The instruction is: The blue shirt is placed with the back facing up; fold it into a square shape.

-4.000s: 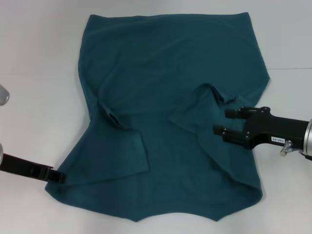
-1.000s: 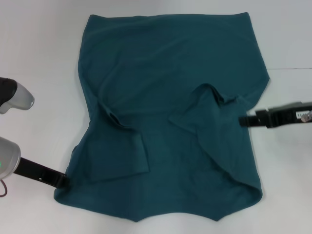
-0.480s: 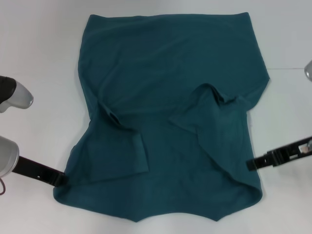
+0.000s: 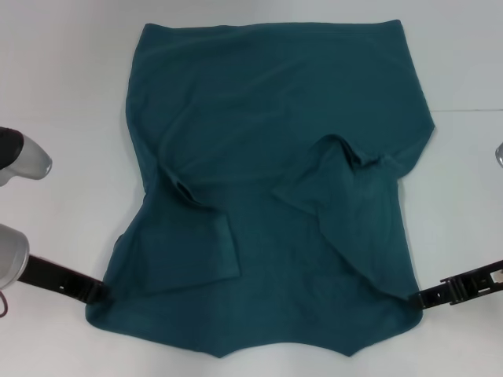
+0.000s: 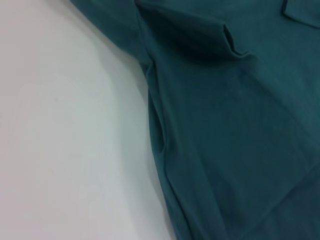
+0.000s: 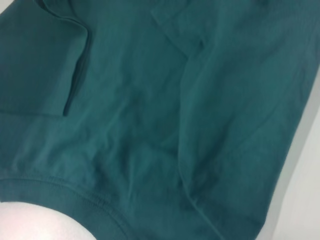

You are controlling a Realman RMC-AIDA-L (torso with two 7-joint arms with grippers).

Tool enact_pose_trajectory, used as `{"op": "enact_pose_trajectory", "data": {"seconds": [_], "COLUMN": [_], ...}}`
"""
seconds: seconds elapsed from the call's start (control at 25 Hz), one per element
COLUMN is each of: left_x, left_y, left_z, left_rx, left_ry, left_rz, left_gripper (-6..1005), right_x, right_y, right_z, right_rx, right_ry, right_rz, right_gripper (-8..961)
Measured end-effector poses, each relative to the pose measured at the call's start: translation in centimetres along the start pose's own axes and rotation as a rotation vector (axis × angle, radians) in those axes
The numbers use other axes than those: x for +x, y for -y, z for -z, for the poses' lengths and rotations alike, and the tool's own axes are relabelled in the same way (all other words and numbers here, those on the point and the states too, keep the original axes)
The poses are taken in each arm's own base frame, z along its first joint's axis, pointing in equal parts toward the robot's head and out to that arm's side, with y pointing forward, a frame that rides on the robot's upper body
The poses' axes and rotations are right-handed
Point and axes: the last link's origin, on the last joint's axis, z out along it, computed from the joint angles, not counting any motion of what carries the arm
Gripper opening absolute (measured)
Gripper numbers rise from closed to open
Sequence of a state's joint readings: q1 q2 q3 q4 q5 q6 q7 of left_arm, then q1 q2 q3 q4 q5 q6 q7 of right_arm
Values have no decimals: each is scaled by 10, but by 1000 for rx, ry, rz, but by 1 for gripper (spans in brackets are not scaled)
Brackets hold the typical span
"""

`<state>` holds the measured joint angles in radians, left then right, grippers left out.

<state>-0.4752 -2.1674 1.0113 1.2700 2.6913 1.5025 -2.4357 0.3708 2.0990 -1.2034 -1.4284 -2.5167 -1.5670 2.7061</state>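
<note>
The blue shirt lies spread on the white table, with both short sleeves folded inward onto its body. My left gripper sits low at the shirt's near left corner, touching the fabric edge. My right gripper sits at the near right corner, its tip against the shoulder edge. The left wrist view shows the shirt with its side edge beside bare table. In the right wrist view the shirt fills most of the picture, with a folded sleeve and the curved neckline showing.
White table surrounds the shirt on all sides, with wide bare strips to its left and right. A faint seam line crosses the table at the far right. Grey arm links show at the left edge.
My right gripper has travelled from beside the folded right sleeve toward me, down to the shirt's near right corner. The left gripper has stayed at the near left corner.
</note>
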Motion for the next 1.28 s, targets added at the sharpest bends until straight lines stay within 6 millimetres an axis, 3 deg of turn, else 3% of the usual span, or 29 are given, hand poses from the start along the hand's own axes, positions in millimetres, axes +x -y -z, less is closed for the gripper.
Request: {"op": "enact_pose_trajectory", "data": {"seconds": [0.48, 0.6, 0.84, 1.28], "left_x": [-1, -2, -3, -3], "left_y": [0, -1, -1, -1], "left_z": [-1, -1, -2, -2], "left_rx": [-2, -4, -7, -8], "left_ry": [4, 7, 12, 12], "left_rz": [-5, -8, -12, -13], "left_gripper": [48, 48, 48, 46], "right_x": [-6, -7, -9, -13], "right_y": [-3, -3, -2, -6], "right_z": [-13, -16, -23, -25], "right_rx": [13, 17, 45, 47], "right_ry": [14, 12, -1, -2], "right_rz": [27, 31, 47, 66], "right_gripper": [603, 542, 547, 466]}}
